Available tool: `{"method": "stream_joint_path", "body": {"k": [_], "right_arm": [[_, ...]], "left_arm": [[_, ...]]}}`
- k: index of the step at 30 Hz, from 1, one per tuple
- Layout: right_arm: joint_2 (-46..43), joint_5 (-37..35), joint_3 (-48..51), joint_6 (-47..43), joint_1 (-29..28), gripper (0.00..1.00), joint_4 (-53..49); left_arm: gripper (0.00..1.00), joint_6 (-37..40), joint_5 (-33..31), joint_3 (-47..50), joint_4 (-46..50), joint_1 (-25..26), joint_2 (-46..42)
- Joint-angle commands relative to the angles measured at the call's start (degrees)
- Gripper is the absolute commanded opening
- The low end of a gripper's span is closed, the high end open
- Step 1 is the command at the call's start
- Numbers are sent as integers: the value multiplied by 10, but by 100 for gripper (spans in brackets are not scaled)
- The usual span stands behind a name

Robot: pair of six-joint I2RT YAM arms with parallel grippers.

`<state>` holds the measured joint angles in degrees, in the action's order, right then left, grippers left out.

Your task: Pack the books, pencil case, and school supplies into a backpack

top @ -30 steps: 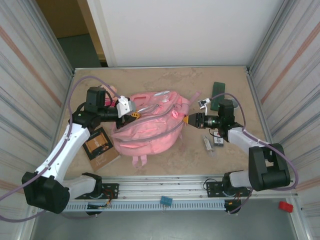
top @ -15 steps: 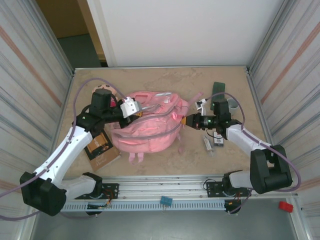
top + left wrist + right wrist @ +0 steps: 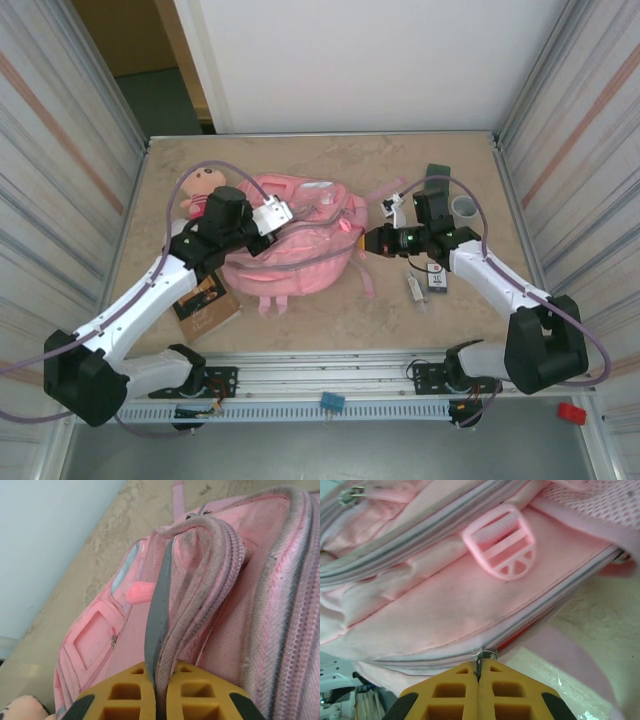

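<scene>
The pink backpack (image 3: 300,245) lies in the middle of the table. My left gripper (image 3: 276,214) is over its upper left part, shut on a fold of the backpack's zip edge (image 3: 172,630) with a grey strip beside it; the yellow fingertips (image 3: 125,695) squeeze the fabric. My right gripper (image 3: 368,243) is at the backpack's right side, shut on a small metal zip pull (image 3: 485,656). The brown book (image 3: 205,302) lies left of the backpack under my left arm. The dark green pencil case (image 3: 437,178) is at the back right. A white tube (image 3: 415,290) and a black rectangle (image 3: 437,281) lie under my right arm.
A pink-and-tan plush doll (image 3: 199,187) lies at the back left of the backpack. A grey ring-shaped cylinder (image 3: 463,208) stands near the right wall. A pink strap (image 3: 366,282) trails from the backpack toward the near edge. Metal walls close in both sides.
My right gripper has closed on the zip pull and edged left. My left gripper has moved lower with the zip edge, its arm uncovering the doll.
</scene>
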<state>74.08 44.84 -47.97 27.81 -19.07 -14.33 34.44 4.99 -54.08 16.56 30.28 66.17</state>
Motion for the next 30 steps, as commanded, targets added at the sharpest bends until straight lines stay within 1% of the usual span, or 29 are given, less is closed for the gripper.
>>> {"method": "stream_joint_path", "body": {"k": [1,6,10,13,15,17,19,21,24,25,26,27,30], "right_arm": [[-6,45,-21,3,-13,2,-45],[1,58,-24,35,-70,0,11],[7,53,-21,58,-87,0,38],[3,48,-14,90,-99,0,69],[-1,29,-13,113,-120,0,86],[-2,-11,-18,131,-143,0,82],[0,-44,-15,166,-163,0,101],[9,-62,-7,205,-185,0,142],[30,-74,-5,228,-209,0,175],[34,-72,-4,234,-210,4,185],[32,-70,7,245,-205,13,201],[26,-71,23,263,-194,23,221],[10,-64,74,323,-147,47,286]], "left_arm": [[0,-62,-103,8,-51,-5,5],[0,-112,-117,25,-85,26,21],[0,-148,-103,33,-108,30,29],[0,-179,-109,32,-120,30,34],[0,-218,-116,25,-120,30,40],[0,-267,-115,18,-122,33,49],[0,-296,-114,13,-130,42,62],[0,-303,-113,12,-147,59,74],[0,-290,-78,14,-174,69,84],[0,-283,-64,15,-178,69,85],[0,-271,-51,15,-184,69,84],[0,-251,-33,15,-185,68,82],[0,-195,31,21,-183,63,68]]}}
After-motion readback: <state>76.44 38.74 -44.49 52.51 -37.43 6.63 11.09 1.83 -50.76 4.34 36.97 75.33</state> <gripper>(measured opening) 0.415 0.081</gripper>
